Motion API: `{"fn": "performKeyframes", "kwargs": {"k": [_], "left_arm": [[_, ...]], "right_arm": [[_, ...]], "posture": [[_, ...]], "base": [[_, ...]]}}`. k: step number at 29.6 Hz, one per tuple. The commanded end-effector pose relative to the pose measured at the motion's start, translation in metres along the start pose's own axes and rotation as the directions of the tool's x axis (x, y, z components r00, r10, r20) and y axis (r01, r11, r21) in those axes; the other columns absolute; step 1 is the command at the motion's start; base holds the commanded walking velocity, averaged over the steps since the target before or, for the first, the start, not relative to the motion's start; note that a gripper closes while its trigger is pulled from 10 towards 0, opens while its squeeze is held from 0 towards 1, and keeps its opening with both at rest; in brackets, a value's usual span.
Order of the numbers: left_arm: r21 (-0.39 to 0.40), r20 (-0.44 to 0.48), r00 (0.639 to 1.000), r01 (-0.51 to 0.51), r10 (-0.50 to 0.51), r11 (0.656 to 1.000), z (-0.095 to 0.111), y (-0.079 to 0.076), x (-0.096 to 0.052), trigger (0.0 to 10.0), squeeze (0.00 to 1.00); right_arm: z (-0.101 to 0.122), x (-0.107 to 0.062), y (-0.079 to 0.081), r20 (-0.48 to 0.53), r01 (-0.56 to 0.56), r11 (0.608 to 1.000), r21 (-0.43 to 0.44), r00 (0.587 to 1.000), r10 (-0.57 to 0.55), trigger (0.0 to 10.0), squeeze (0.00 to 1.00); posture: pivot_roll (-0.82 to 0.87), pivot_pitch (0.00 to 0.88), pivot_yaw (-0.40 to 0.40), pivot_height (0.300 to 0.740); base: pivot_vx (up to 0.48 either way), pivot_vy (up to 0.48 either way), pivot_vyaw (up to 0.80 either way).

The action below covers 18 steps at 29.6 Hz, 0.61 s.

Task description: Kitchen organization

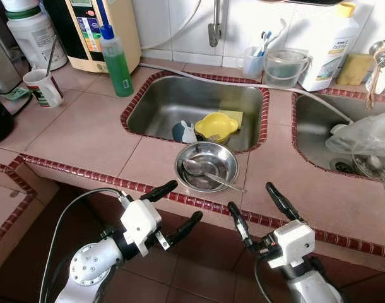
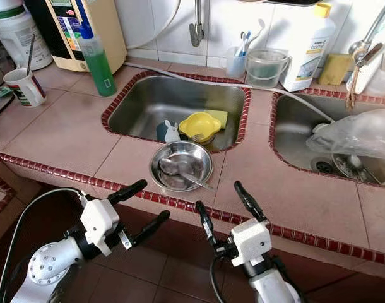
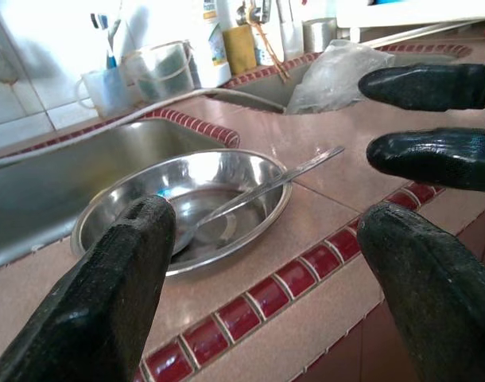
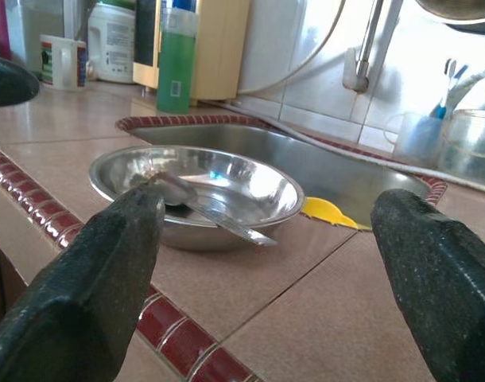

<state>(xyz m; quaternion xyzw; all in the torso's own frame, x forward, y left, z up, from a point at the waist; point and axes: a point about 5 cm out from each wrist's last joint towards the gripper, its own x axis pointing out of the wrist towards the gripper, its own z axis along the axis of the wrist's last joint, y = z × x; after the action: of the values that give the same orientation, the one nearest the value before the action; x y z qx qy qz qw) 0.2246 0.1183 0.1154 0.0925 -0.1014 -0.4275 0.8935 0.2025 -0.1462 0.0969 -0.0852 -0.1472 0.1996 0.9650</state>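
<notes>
A shiny steel bowl [image 1: 207,165] sits on the tiled counter just in front of the left sink [image 1: 173,101], with a metal spoon [image 1: 211,177] lying in it, its handle sticking out over the rim toward the right. Inside the sink lie a yellow bowl [image 1: 216,125], a yellow sponge and a small dark cup with a white figure [image 1: 185,132]. My left gripper [image 1: 175,208] is open above the counter edge, left of the steel bowl. My right gripper [image 1: 259,208] is open too, just right of the bowl and above the counter edge.
A green soap bottle [image 1: 117,60], a white mug [image 1: 42,87] and a water dispenser [image 1: 94,25] stand at the back left. A toothbrush cup [image 1: 254,61], a clear jug [image 1: 284,68] and a white bottle [image 1: 331,47] line the back. The right sink [image 1: 319,126] holds a plastic bag [image 1: 369,136].
</notes>
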Motion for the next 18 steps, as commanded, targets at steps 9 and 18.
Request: {"fn": "performKeyframes", "kwargs": {"k": [9, 18], "left_arm": [[0.01, 0.009, 1.0, 0.01, -0.01, 1.0, 0.003, -0.001, 0.003, 10.0, 0.0], [0.009, 0.017, 1.0, -0.001, 0.001, 1.0, 0.005, 0.0, 0.003, 10.0, 0.0]], "right_arm": [[-0.007, 0.002, -0.022, -0.072, -0.015, 1.0, 0.012, 0.997, 0.016, 10.0, 0.0], [-0.011, 0.008, -0.035, -0.108, -0.07, 0.997, 0.018, 0.992, 0.072, 10.0, 0.0]], "posture": [[-0.06, 0.119, 0.094, 0.74], [-0.05, 0.12, 0.089, 0.74]], "base": [[0.0, 0.0, 0.0], [0.0, 0.0, 0.0]]}}
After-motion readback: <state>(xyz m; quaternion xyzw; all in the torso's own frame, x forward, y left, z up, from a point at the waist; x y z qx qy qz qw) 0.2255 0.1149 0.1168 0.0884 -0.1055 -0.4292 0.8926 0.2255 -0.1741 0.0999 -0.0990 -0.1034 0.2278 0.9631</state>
